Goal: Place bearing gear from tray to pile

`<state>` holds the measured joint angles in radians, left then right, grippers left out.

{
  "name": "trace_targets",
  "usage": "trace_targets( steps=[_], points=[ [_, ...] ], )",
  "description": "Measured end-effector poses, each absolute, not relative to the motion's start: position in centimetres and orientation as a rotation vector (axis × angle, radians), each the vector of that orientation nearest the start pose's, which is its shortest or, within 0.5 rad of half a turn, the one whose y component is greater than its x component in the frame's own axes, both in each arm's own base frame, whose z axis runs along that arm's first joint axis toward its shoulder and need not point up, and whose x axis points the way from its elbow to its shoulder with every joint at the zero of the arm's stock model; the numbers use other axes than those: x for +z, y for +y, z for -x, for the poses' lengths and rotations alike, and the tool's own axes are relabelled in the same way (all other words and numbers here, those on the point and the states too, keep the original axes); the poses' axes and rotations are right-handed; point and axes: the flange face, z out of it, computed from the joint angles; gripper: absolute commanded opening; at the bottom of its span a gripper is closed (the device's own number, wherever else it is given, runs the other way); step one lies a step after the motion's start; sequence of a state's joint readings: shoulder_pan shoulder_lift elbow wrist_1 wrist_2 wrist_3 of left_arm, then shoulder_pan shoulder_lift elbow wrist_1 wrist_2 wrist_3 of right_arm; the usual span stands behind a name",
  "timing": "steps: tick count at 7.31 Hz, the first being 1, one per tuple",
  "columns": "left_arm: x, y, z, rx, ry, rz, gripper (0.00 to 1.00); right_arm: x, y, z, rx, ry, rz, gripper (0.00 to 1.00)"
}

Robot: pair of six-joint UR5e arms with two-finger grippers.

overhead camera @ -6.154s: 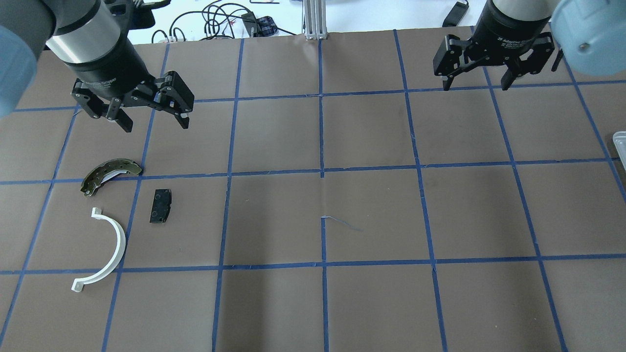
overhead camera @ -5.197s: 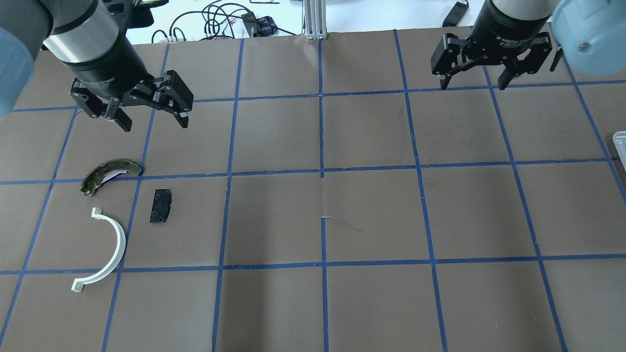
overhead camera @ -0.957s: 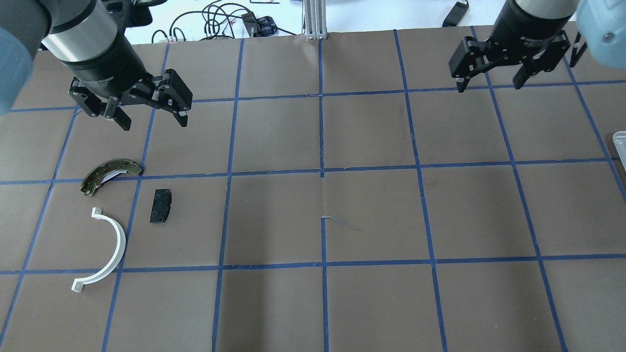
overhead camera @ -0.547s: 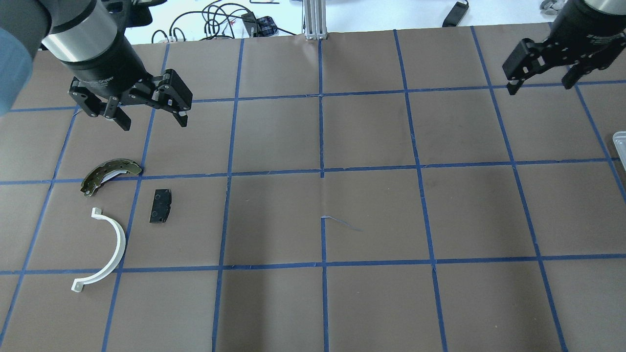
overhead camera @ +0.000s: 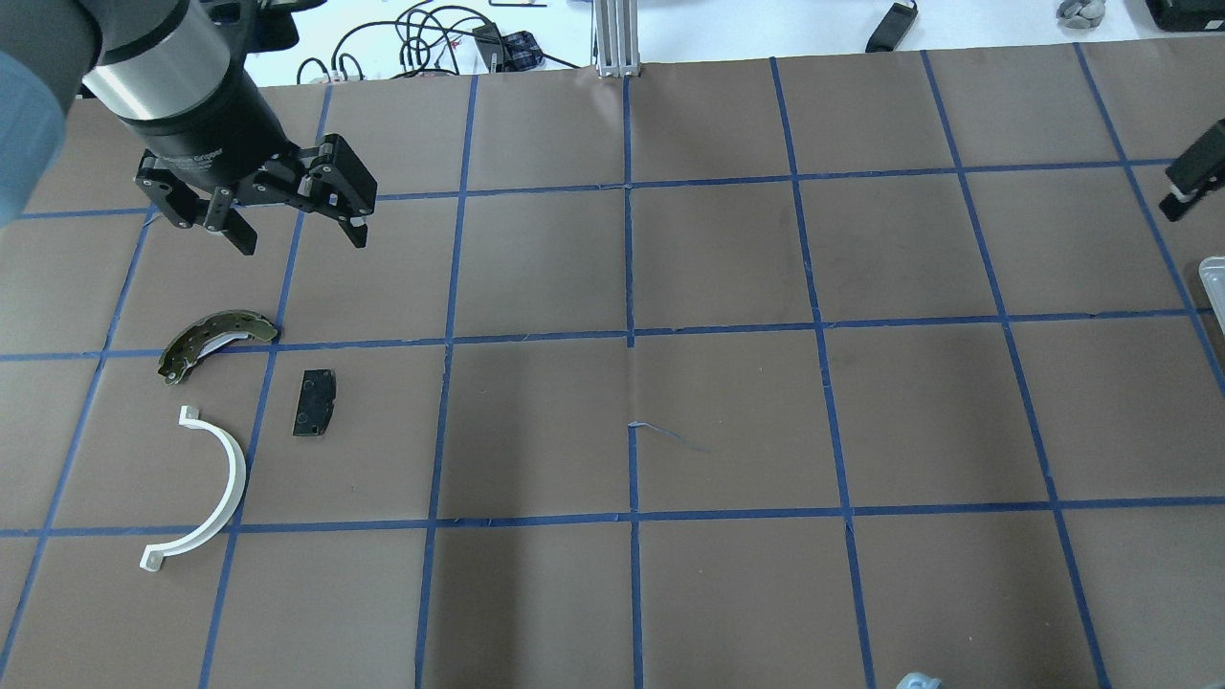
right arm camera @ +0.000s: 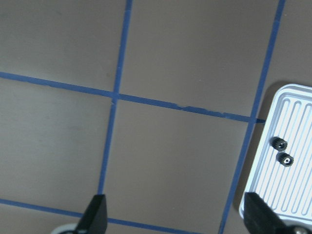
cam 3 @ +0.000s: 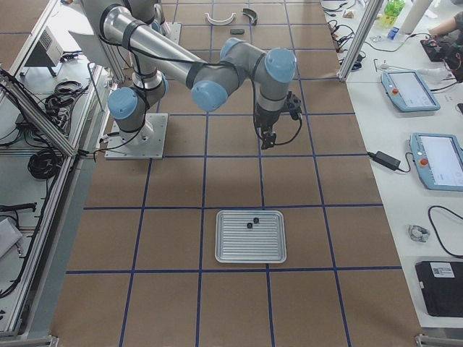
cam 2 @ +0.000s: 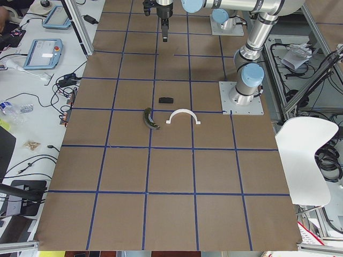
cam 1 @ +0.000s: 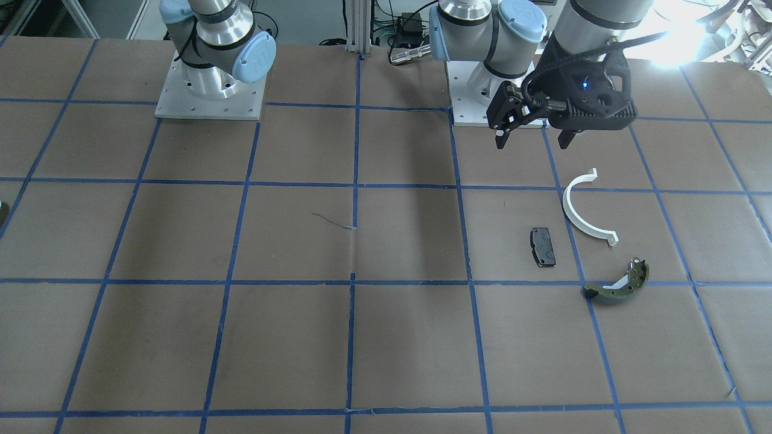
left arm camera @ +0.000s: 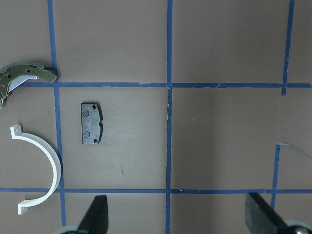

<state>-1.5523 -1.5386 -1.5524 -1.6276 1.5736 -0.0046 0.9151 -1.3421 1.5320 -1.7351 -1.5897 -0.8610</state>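
the two little black bearing gears (right arm camera: 279, 143) sit just beside each other in the ribbed metal tray (right arm camera: 258, 165), close to one of its edges. they look the same from here, so can't tell one from the other. the tray lies flat on the brown surface (overhead camera: 727, 421) with the blue tape grid, at the robot's right end.

the right jaws are spread wide with nothing between them. in the right wrist view the tray only pokes in at the right edge, and the gears lie out past the right-hand finger (right arm camera: 256, 214), not in the gap. the right side view shows those jaws pointing down over bare surface, short of the tray on the robot's side.

the pile (overhead camera: 230, 411) is way over at the other end: an olive brake shoe (overhead camera: 215, 342), a black pad (overhead camera: 314, 403) and a white half-ring (overhead camera: 225, 478), lying near each other but not touching.

the left jaws are spread too, holding nothing, hanging above the surface near the brake shoe. in the left wrist view all three pile parts sit off to the left, and none is between the jaws.
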Motion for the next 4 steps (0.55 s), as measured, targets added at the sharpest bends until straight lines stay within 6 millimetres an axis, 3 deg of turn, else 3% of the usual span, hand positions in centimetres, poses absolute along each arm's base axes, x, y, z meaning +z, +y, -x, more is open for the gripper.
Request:
trace_targets(
  steps=[2, 4],
  points=[
    [50.7, -47.9, 12.4, 0.01, 3.139, 0.036, 1.0, 34.5, -53.9, 32.4, 0.033, 3.114, 0.382, 1.0],
    [50.7, -47.9, 12.4, 0.01, 3.139, 0.036, 1.0, 29.9, -53.3, 37.5, 0.015, 3.103, 0.454, 1.0]
  ],
)
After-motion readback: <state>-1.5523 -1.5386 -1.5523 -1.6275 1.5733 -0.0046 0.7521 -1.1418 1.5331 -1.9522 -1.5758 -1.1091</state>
